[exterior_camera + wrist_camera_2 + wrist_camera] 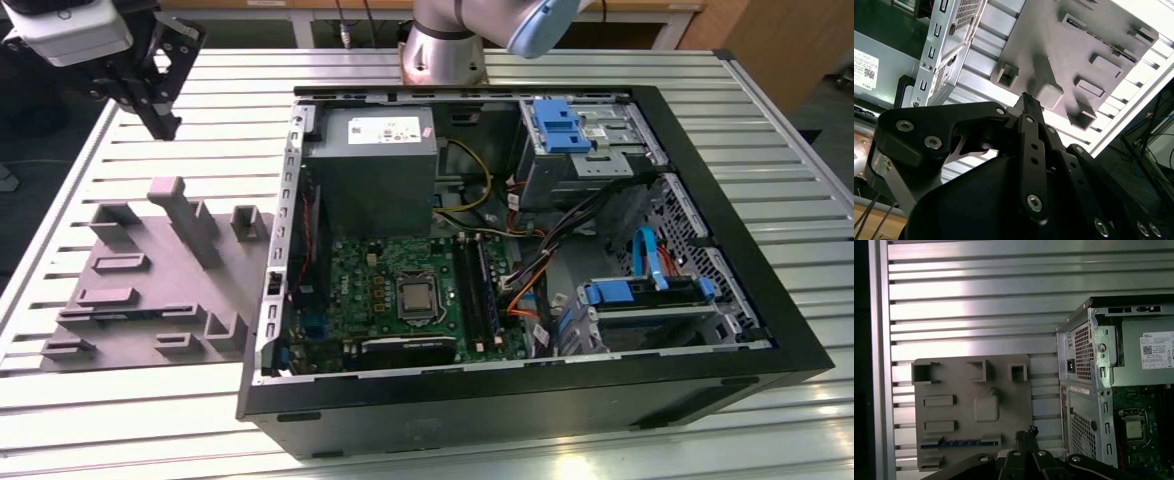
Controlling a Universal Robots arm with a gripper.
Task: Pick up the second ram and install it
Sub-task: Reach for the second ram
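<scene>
One claw closed | near tray | second ram lying in it

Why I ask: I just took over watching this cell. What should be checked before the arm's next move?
1. Hand empty: ok. The hand is shut with nothing in it.
2. Second ram found: ok. The second ram, a slim dark strip, lies in a slot of the grey tray.
3. Hand at the ram: not ok. In the exterior view it hangs above the table, apart from the tray.
4. Case open: ok. The computer case has its side off and the motherboard is exposed.
5. Free slot: cannot tell; the memory slots are too crowded to read.
</scene>
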